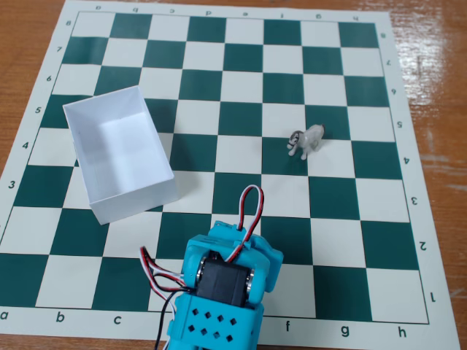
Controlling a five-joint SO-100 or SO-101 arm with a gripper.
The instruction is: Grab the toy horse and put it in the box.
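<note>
The toy horse (306,140) is a tiny white-grey figurine with a darker head. It stands on the chessboard right of centre, head to the left. The box (136,201) is white, open-topped and empty, and it sits on the left part of the board, slightly turned. My blue arm (226,281) with a black servo and red, white and black wires is at the bottom edge, below and between the two. The gripper's fingers are hidden under the arm's body, so I cannot tell whether they are open. The arm touches neither the horse nor the box.
The green-and-white chessboard mat (241,95) lies on a brown wooden table (438,65). The squares between the arm, the horse and the box hold nothing else.
</note>
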